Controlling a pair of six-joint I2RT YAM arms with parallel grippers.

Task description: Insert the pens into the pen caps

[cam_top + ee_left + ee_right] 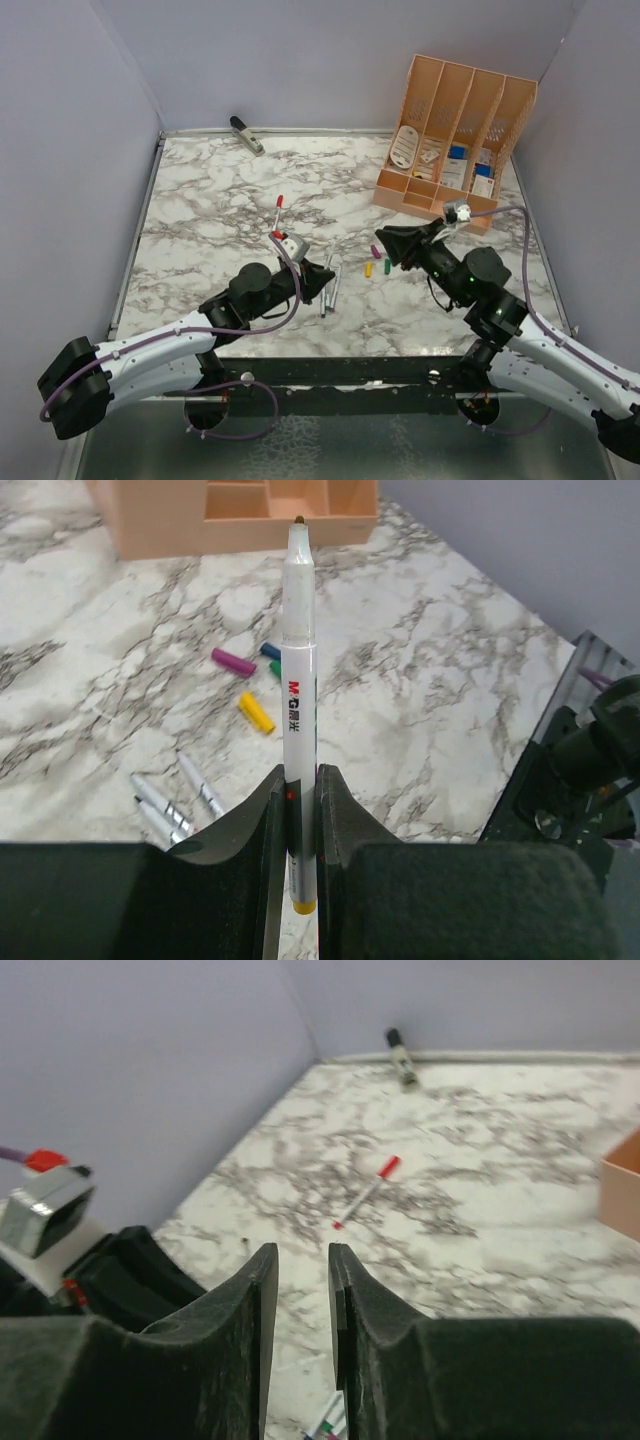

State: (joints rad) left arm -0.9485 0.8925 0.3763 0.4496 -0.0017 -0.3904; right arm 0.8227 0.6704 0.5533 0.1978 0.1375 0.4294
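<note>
left claw (300, 790) clamps a white pen (298, 660) over the table (450, 680), long axis along the fingers, tip toward the orange organizer (240, 530), whose slots hold small packets (470, 165). right claw (297, 1290) slightly parted, empty. loose caps (255, 712) lie on the marble.

1. Table (200, 200): white marble-patterned top with grey veining.
2. Desk organiser (398, 188): peach-coloured and slotted, standing at the far right corner.
3. Stapler-like tool (246, 134): dark, lying at the far edge, left of centre.
4. Red-capped pen (278, 212): white barrel, lying alone mid-table, well apart from the rest.
5. Loose pens (331, 285): a small white-grey cluster lying side by side, front of centre.
6. Yellow cap (368, 269), green cap (387, 266), magenta cap (376, 252), blue cap (270, 650): lying grouped just right of the loose pens. The blue and green caps are close together.
</note>
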